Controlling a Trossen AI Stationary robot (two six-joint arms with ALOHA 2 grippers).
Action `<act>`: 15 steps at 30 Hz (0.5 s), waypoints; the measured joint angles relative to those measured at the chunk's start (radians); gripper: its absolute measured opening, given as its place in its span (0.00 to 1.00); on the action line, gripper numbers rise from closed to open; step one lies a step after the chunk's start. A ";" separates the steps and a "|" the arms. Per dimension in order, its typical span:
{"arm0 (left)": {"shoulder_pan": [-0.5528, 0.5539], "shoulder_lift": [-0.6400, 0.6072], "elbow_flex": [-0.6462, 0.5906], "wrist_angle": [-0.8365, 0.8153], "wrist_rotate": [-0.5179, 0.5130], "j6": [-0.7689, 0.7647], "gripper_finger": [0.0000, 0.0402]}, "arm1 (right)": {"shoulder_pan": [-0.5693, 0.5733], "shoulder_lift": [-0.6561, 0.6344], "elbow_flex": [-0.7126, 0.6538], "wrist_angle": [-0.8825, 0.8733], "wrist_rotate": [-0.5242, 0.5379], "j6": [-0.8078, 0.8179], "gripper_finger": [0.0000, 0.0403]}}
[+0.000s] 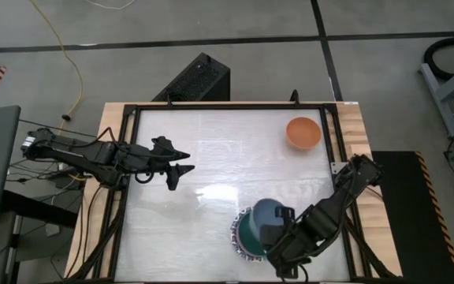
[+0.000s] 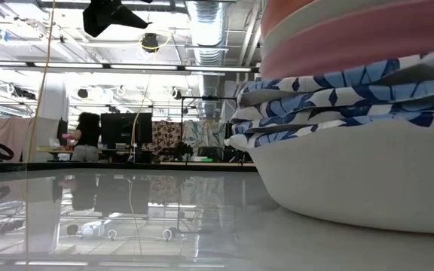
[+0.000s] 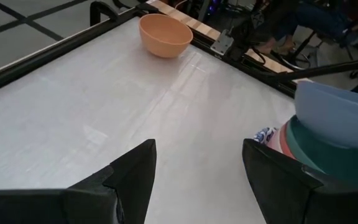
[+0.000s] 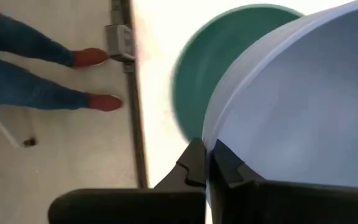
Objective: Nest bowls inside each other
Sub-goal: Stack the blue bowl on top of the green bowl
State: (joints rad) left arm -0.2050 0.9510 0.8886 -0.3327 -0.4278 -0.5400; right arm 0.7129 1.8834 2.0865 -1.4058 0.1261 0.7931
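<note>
In the high view, the right gripper (image 1: 268, 231) sits at the lower centre-right of the frame, its fingers pinched shut on the rim of a pale blue round bowl (image 1: 269, 213). The right wrist view shows the two dark fingers (image 4: 194, 167) clamped on the blue bowl's edge (image 4: 303, 99), with the glossy teal round bowl (image 4: 197, 81) just beyond it. The blue bowl hangs tilted over the teal bowl (image 1: 248, 230), which tops a nested stack of bowls (image 1: 241, 237) on the white tabletop (image 1: 211, 158); whether blue and teal touch cannot be told.

In the low view the stack fills the right of the frame: a white bowl (image 2: 353, 181) at the bottom, white rims with blue leaf patterns (image 2: 315, 105) above it, then pink (image 2: 337, 56) and cream (image 2: 315, 26) bands.

A plain orange round bowl (image 1: 303, 132) stands alone at the upper right of the table in the high view, well apart from the stack, and at the upper centre of the left wrist view (image 3: 165, 35).

The left gripper (image 1: 178, 169) hovers at the left-centre of the high view with its fingers (image 3: 132, 171) spread apart and nothing between them.

No brand, label or readable writing shows on any bowl. A person's legs in blue trousers and red shoes (image 4: 89, 57) stand beside the table's edge, at the upper left of the right wrist view.
</note>
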 joint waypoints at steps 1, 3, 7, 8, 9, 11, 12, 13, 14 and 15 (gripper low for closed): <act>0.000 0.000 0.000 0.000 0.000 -0.004 0.57 | -0.001 0.003 0.000 -0.002 0.001 0.007 0.02; 0.000 0.000 0.000 0.000 0.000 -0.004 0.57 | -0.001 0.009 -0.001 0.016 0.001 0.009 0.02; 0.000 0.000 0.000 0.000 0.001 -0.007 0.57 | 0.003 0.024 -0.001 0.060 0.001 -0.030 0.02; 0.000 0.000 0.000 0.000 0.001 -0.008 0.57 | 0.004 0.029 -0.001 0.077 0.000 -0.039 0.02; 0.000 0.000 0.000 0.000 0.001 -0.012 0.57 | 0.004 0.029 -0.001 0.090 -0.001 -0.045 0.02; 0.000 0.000 0.000 0.000 -0.003 -0.031 0.57 | 0.004 0.033 -0.001 0.103 -0.009 -0.059 0.02; 0.000 0.000 0.000 0.000 -0.005 -0.034 0.57 | 0.004 0.038 -0.001 0.107 -0.013 -0.063 0.02; 0.000 0.000 0.000 0.000 -0.005 -0.034 0.57 | 0.004 0.041 -0.001 0.106 -0.017 -0.067 0.02; 0.000 0.000 0.000 0.000 -0.005 -0.034 0.57 | 0.004 0.047 -0.001 0.102 -0.026 -0.068 0.02; 0.000 0.000 0.000 -0.001 -0.005 -0.034 0.57 | 0.004 0.051 -0.001 0.096 -0.033 -0.069 0.02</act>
State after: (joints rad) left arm -0.2050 0.9509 0.8886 -0.3334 -0.4328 -0.5739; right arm 0.7170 1.9348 2.0857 -1.3102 0.0934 0.7244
